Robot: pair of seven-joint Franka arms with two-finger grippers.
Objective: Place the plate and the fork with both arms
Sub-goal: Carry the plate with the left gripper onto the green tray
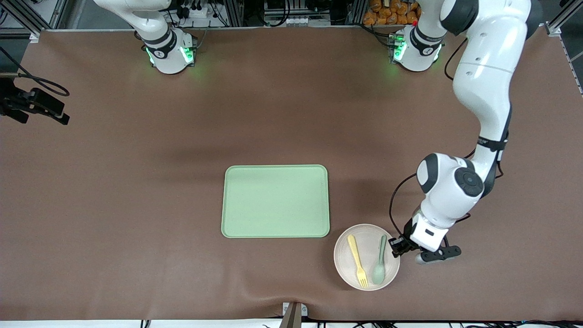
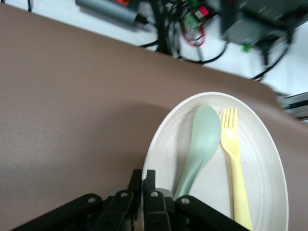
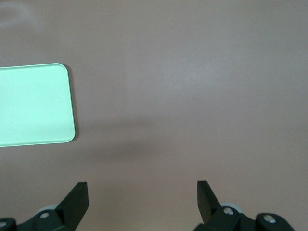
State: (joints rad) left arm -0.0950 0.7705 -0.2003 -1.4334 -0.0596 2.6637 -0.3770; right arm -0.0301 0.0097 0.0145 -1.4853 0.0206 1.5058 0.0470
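Note:
The off-white plate is held up above the table near the front camera's edge, toward the left arm's end. On it rest the pale-yellow fork and a grey-green spoon, side by side. My left gripper is raised at the plate's rim and shut on it. In the left wrist view its fingers pinch the edge of the plate, with the spoon and fork past them. My right gripper hangs open over bare table at the right arm's end, well away from the tray; it holds nothing.
The light-green tray lies in the middle of the table, beside the plate and slightly farther from the front camera. My black right gripper juts in at the right arm's end. A clamp sits at the table's front edge.

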